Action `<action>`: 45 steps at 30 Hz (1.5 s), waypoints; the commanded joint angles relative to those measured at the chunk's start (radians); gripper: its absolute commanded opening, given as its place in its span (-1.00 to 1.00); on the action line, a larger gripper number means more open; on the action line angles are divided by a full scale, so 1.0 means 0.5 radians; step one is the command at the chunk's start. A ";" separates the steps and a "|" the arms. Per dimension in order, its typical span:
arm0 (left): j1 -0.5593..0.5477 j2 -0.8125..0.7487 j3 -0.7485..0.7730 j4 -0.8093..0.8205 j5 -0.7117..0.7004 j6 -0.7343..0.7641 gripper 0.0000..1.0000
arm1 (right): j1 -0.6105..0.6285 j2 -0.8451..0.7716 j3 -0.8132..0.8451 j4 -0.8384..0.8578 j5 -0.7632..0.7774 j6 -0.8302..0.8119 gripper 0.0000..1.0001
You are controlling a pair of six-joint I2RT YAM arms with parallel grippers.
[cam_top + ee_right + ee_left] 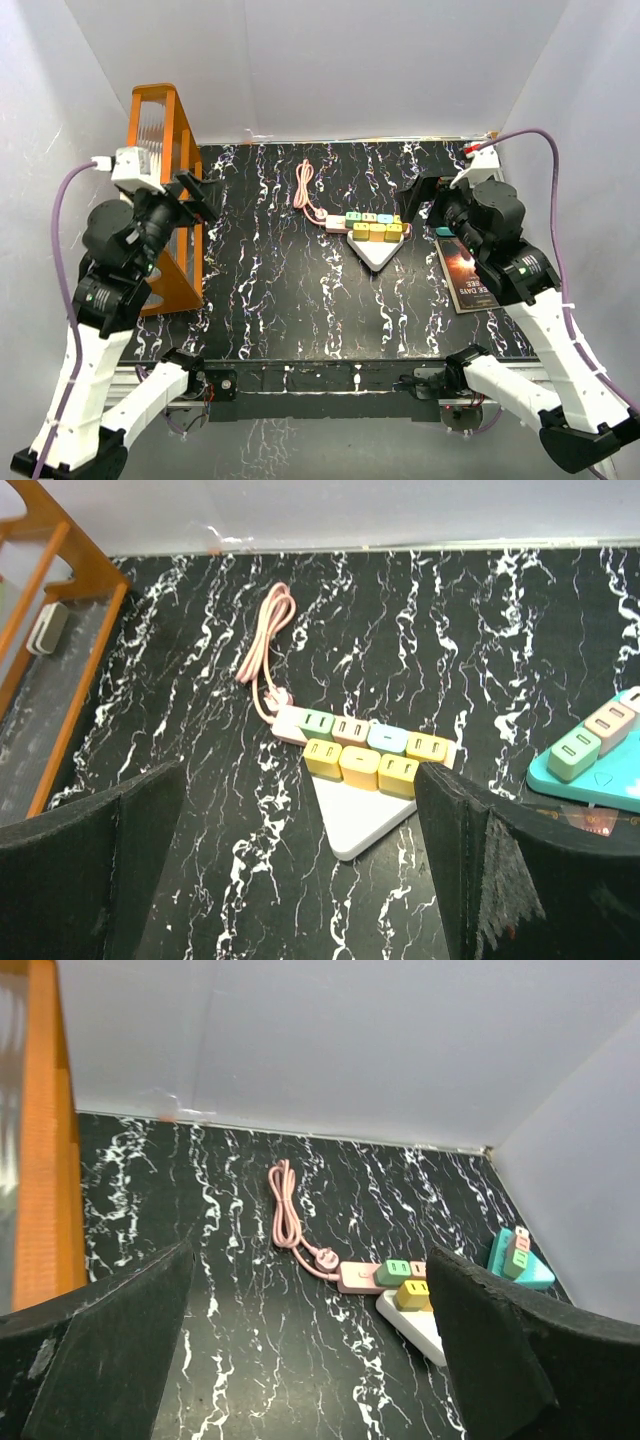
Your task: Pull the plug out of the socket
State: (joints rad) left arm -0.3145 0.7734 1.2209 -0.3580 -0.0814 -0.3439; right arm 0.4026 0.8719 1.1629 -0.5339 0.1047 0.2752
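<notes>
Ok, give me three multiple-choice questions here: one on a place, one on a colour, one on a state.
1. Where on the table does the orange rack stand? A centre; B left edge; C right edge.
2. What colour is the coiled cable? A black; B blue; C pink.
3. How are the left gripper and right gripper? A both open, empty; B left shut on cable; C right shut on plug.
Answers: 1 B, it stands beside the left arm; 2 C, its loops are pink; 3 A, wrist views show jaws wide apart, nothing between.
</notes>
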 commanded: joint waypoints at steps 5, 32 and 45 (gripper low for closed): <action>-0.005 0.357 0.047 0.277 0.422 -0.042 0.97 | -0.029 0.081 0.073 -0.052 0.067 0.037 0.96; -0.476 0.775 -0.342 0.325 0.647 -0.338 0.97 | -0.276 0.624 -0.537 0.495 -0.195 0.164 0.96; -0.512 0.759 -0.515 0.348 0.718 -0.611 0.97 | -0.459 0.976 -0.561 0.749 -0.552 0.174 0.96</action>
State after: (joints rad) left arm -0.5587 1.1709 0.9733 -0.1867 0.2523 -0.6044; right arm 0.1741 1.3342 0.8730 -0.2581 -0.1219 0.3683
